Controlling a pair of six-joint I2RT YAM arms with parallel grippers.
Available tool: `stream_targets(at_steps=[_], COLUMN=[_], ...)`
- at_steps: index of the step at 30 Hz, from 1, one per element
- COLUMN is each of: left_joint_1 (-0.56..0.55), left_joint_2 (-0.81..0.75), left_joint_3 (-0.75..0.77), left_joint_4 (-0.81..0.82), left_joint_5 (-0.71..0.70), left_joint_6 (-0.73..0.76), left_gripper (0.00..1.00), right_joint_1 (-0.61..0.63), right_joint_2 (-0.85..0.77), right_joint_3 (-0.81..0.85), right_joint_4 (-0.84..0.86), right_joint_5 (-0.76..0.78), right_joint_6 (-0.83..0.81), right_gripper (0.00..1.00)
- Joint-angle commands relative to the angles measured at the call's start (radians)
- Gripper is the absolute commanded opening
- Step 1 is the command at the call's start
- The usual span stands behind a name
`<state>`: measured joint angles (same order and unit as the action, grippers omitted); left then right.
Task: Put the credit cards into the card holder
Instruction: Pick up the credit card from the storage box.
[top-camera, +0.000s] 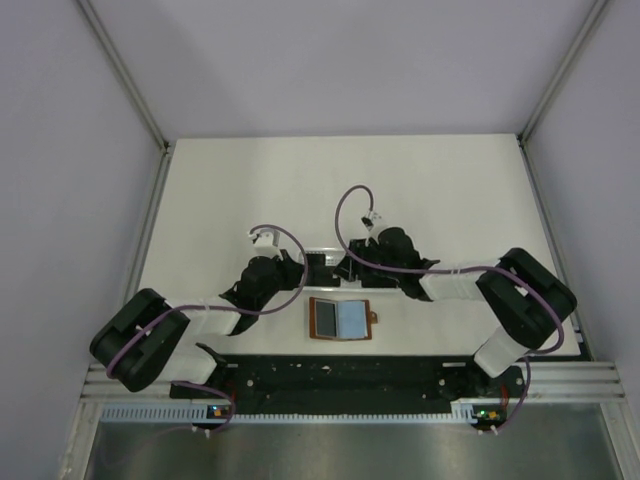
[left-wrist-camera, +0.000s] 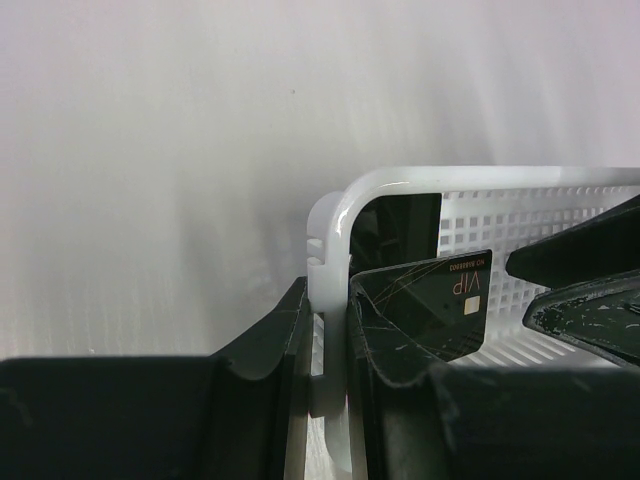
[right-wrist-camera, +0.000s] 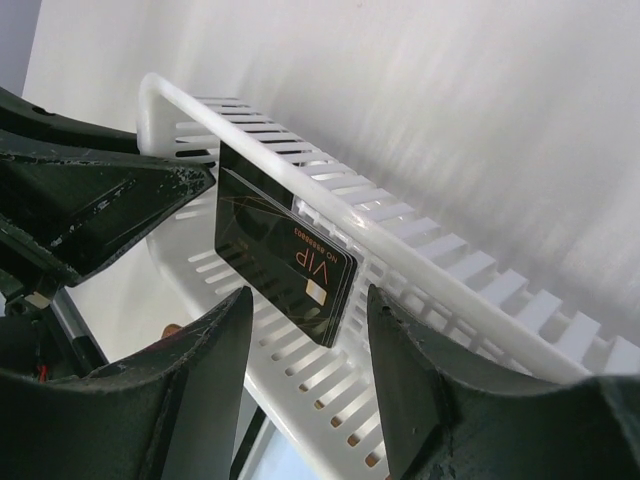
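The credit cards (right-wrist-camera: 285, 255) are a black stack marked "VIP", leaning upright against the inner wall of a white slotted basket (right-wrist-camera: 420, 250). My right gripper (right-wrist-camera: 310, 300) is open, its fingers either side of the stack's lower edge and not touching it. My left gripper (left-wrist-camera: 330, 370) is shut on the basket's end wall (left-wrist-camera: 330, 260), with the credit cards (left-wrist-camera: 440, 310) just inside. The card holder (top-camera: 340, 319) lies open on the table, brown with bluish pockets, just in front of both grippers (top-camera: 298, 268) (top-camera: 345, 268).
The white basket (top-camera: 322, 258) sits mid-table between the two wrists. Grey walls enclose the table on three sides. The arms' bases and a black rail (top-camera: 340, 380) run along the near edge.
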<state>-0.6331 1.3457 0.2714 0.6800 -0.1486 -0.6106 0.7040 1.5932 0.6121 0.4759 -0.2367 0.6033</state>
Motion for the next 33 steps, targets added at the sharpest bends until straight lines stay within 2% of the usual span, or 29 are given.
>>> stream_targets(at_steps=[1, 10, 25, 33], left_joint_1=[-0.005, -0.005, -0.004, -0.005], left_joint_2=[-0.014, -0.02, -0.016, -0.013], left_joint_3=[0.008, 0.006, -0.003, -0.003], left_joint_4=[0.112, 0.112, 0.118, 0.116], left_joint_5=[0.023, 0.024, 0.02, 0.021], left_joint_6=[-0.025, -0.026, -0.032, -0.031], left_gripper=[0.0, 0.0, 0.0, 0.0], right_joint_1=[-0.008, -0.008, -0.008, -0.009], right_joint_2=[0.04, 0.106, 0.129, 0.123], right_joint_3=[0.038, 0.044, 0.009, -0.009], right_joint_4=[0.042, 0.119, 0.286, 0.334], right_joint_5=[-0.009, -0.111, -0.239, -0.237], right_joint_6=[-0.014, 0.024, 0.098, 0.101], right_gripper=[0.5, 0.5, 0.5, 0.49])
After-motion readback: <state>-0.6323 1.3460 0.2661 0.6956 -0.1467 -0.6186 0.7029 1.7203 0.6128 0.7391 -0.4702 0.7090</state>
